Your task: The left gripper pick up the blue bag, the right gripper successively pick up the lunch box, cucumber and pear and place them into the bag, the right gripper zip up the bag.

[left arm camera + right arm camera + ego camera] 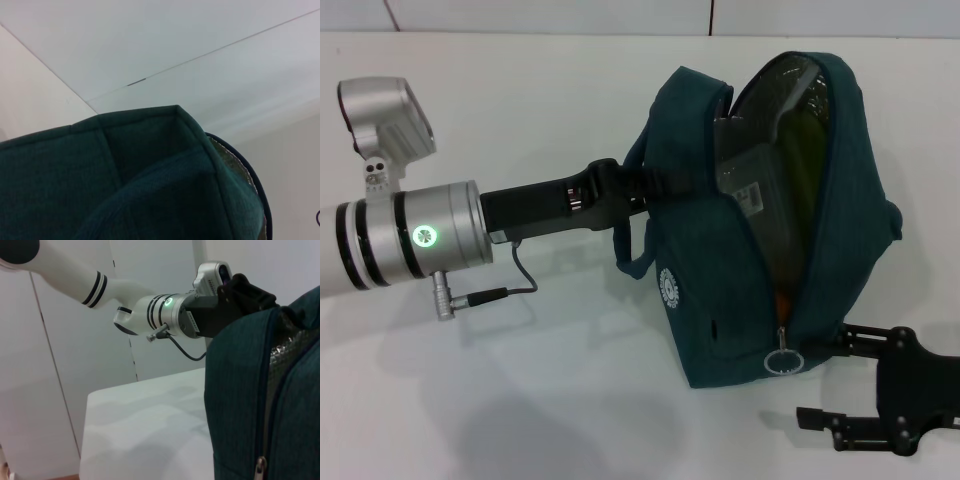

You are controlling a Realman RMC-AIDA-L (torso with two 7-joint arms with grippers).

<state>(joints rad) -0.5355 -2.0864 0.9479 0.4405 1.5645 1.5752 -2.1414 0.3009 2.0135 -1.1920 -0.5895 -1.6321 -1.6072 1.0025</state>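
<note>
from my remote seat, the left gripper (620, 190) reaches in from the left and is clamped on a handle of the bag (720, 300), steadying the bag's left side as it stands on the white table (520, 400). the left wrist view shows only teal fabric and a sliver of foil lining, so i judge the grip from the head view alone. if that pinch on the padded loop is shallow, the handle could slide out once the zip is tugged, and the bag would sag or tip.

at centre, the bag's mouth gapes wide. inside i see the lunch box (752, 170) against the foil, the cucumber (800, 170) standing beside it, and a slip of orange low at the zip that i take to be the pear (782, 297). all three look loaded, so zipping seems to be what remains. the cucumber rides high toward the opening; it could jam the slider or snag the lining as the teeth close.

at right, the right gripper (820, 380) sits low by the bag's corner, its fingers spread apart, one tip near the zip ring (781, 361) but not around it. the ring is small and dangles loose; a slightly off closure would miss it or nudge it aside, and a pull along the wrong line would drag the whole bag against the left arm's hold.
</note>
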